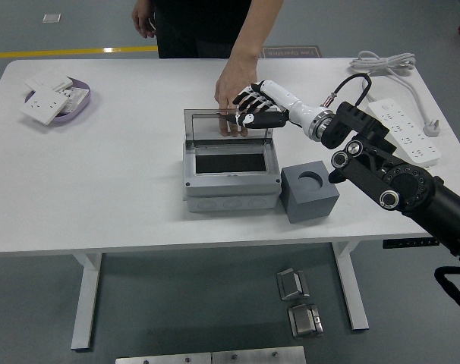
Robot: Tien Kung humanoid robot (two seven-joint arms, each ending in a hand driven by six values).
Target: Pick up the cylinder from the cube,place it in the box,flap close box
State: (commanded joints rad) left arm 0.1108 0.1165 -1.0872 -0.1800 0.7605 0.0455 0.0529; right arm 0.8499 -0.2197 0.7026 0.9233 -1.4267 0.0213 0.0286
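Observation:
The grey box (231,184) stands mid-table with its clear lid (215,126) raised upright at the back. Its inside is dark, and I cannot make out the cylinder there. To the right of the box sits the grey cube (310,194); its round socket is empty. My right hand (247,112) is at the lid's top right edge, fingers (242,101) spread and holding nothing. A person's hand (234,82) rests just behind the lid, its fingertips showing through the clear panel. My left arm is out of view.
A purple dish (78,106) with white socket plates sits at the far left. A white power strip (406,135) and its coiled cable (382,61) lie at the right. The person stands at the far edge.

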